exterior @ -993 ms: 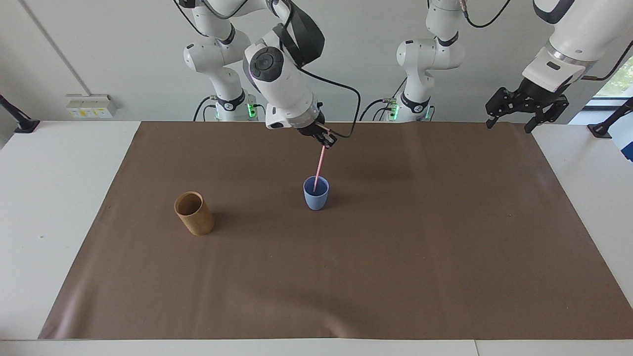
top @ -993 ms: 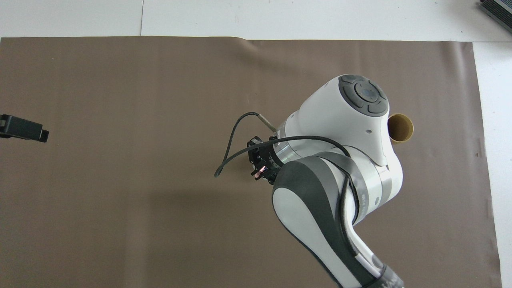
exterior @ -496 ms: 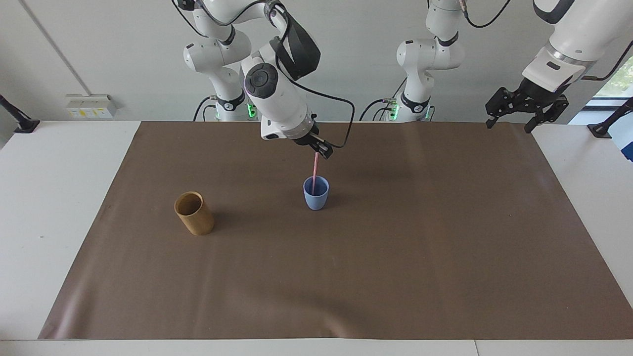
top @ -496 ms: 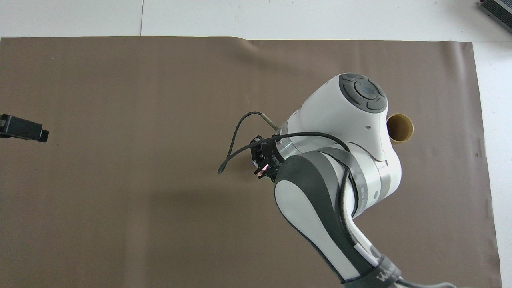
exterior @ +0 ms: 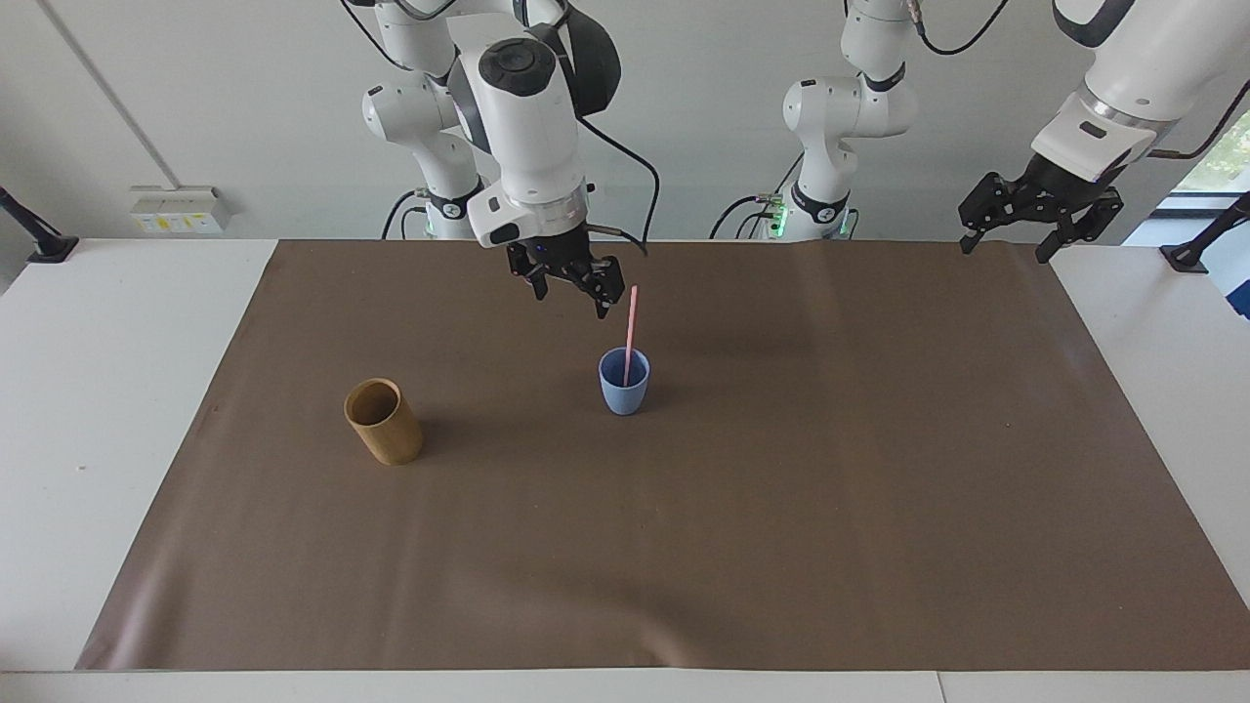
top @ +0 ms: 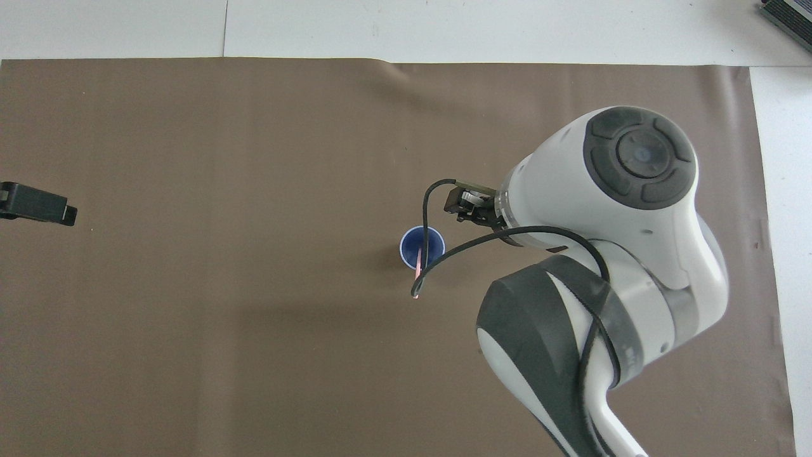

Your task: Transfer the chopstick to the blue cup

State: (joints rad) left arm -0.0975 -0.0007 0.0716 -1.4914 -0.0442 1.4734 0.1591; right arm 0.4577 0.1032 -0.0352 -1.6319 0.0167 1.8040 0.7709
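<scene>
The light-blue cup (exterior: 624, 382) (top: 422, 246) stands upright near the middle of the brown mat. The pink chopstick (exterior: 630, 322) (top: 418, 274) stands in it, its lower end inside the cup and its upper part leaning on the rim, with nothing holding it. My right gripper (exterior: 569, 284) hangs open in the air above the mat, beside the chopstick's top on the right arm's side and apart from it. In the overhead view only the gripper's base shows, under the arm's wrist. My left gripper (exterior: 1006, 236) (top: 38, 205) waits open above the mat toward the left arm's end.
A tan cylindrical cup (exterior: 383, 421) stands upright on the brown mat (exterior: 781, 508), toward the right arm's end; the right arm hides it in the overhead view. A black cable (top: 438, 241) from the right wrist loops over the blue cup in the overhead view.
My right gripper has opened and let go of the chopstick, then swung away toward the right arm's end. The chopstick now stands alone in the blue cup. The left arm has not moved.
</scene>
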